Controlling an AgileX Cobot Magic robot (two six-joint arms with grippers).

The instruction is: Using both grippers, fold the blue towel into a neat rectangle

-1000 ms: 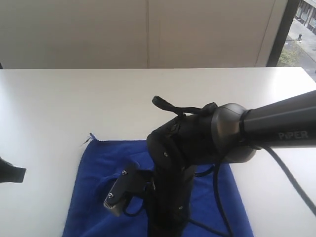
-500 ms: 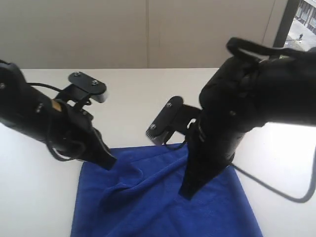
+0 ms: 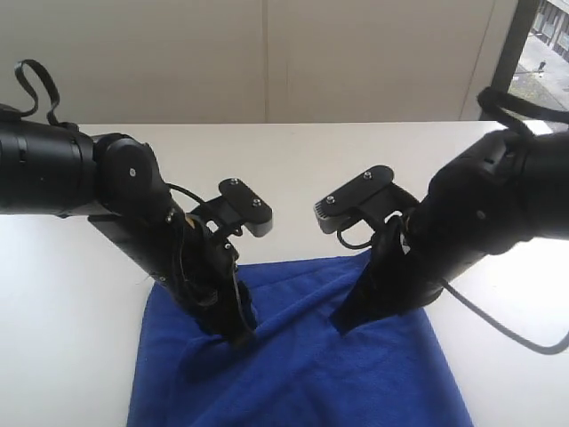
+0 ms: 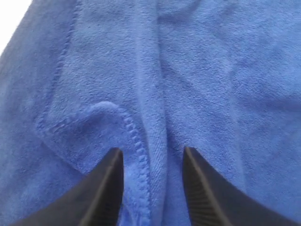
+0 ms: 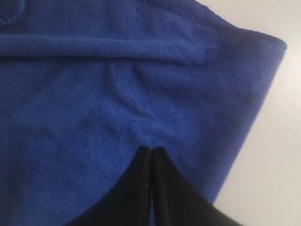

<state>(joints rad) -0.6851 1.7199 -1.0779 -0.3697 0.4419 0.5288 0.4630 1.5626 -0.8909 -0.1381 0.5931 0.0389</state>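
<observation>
The blue towel lies rumpled on the white table at the near middle, with ridges across it. My left gripper points down onto its left part. In the left wrist view this gripper is open, and a stitched hem and a raised fold of the towel run between the fingers without being clamped. My right gripper is above the towel's right part. In the right wrist view it is shut, tips together over the cloth, near the towel's edge.
Bare white table borders the towel beside the right gripper. A pale wall stands behind the table's far edge and a window is at the far right. A loose black cable hangs from the right arm.
The left arm has swung in from the left and come down further right on the towel, and its jaws have opened. The right arm has risen and moved well to the side and stayed shut.
</observation>
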